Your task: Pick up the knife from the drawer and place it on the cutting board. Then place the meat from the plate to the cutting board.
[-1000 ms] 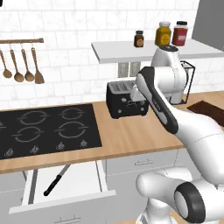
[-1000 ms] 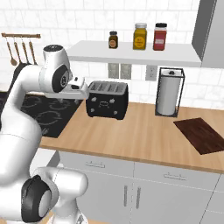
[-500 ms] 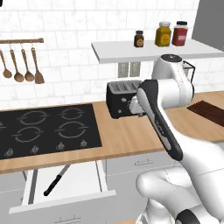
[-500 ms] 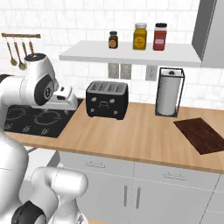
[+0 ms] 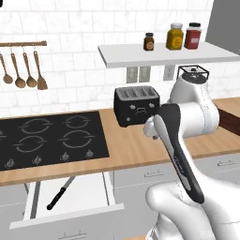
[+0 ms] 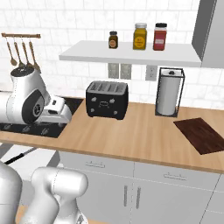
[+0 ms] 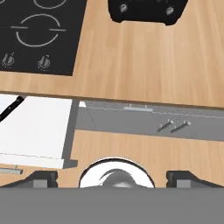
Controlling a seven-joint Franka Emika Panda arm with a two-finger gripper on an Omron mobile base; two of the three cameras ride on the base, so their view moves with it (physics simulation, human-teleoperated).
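Wood counter point(image 7: 144, 65) w/ open drawer point(image 7: 35, 131) below, knife point(image 7: 11, 109) inside, far left of wide-apart end effector point(image 7: 111, 177).

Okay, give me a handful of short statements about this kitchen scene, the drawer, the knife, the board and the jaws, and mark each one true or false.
1. The wide white-grey drawer under the counter stands pulled open. True.
2. The slim black-handled knife lies on the dark brown wooden cutting board. False: it lies inside the open drawer.
3. The gripper has its jaws spread apart and holds nothing. True.
4. The cutting board has meat on it. False: its top is bare.
5. The black four-slot toaster stands on the wooden counter, left of the paper towel holder. True.
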